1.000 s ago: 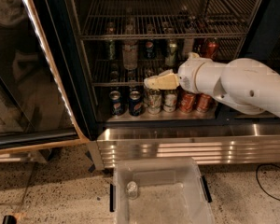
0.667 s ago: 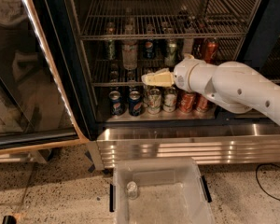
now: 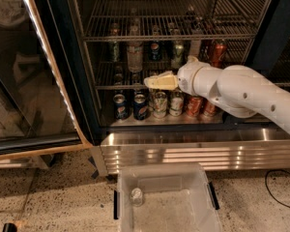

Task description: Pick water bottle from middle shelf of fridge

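The fridge (image 3: 94,105) stands open, its glass door (image 3: 24,81) swung to the left. The water bottle (image 3: 134,54), clear with a white cap and a pale label, stands upright at the left of the middle shelf (image 3: 108,86), a dark wire rack. My gripper (image 3: 157,81), pale yellow, points left at the front of that rack. It sits just below and to the right of the bottle, apart from it. My white arm (image 3: 241,93) reaches in from the right and hides part of the rack behind it.
A dark Pepsi bottle (image 3: 155,50), a green-labelled bottle (image 3: 178,52) and a red-labelled bottle (image 3: 216,52) share the rack. Several soda cans (image 3: 140,106) stand on the fridge floor. Below are the ribbed steel base (image 3: 183,151) and a clear plastic bin (image 3: 203,216) on the floor.
My gripper and arm have shifted slightly left and a little down, closer to the water bottle. Nothing in the fridge has moved.
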Motion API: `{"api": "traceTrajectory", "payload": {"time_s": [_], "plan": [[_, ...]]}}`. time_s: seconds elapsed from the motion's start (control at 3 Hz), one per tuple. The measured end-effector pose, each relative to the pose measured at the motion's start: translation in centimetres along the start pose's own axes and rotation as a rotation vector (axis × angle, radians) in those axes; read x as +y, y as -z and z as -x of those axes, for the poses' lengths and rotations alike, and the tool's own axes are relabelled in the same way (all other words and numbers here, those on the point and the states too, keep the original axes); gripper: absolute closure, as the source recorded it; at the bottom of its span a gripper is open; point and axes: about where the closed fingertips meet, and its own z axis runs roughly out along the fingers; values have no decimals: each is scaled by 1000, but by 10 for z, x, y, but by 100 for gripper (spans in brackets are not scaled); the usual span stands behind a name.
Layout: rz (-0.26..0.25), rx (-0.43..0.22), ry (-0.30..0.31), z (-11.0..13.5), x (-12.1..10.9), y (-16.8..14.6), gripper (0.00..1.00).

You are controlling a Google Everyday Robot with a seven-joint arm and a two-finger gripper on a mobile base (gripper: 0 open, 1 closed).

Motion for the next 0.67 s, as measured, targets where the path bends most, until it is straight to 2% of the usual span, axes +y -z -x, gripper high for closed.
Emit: {"api": "traceTrajectory", "payload": {"time_s": [0.67], "plan": [[25, -116, -51, 3, 2, -55, 0]]}}
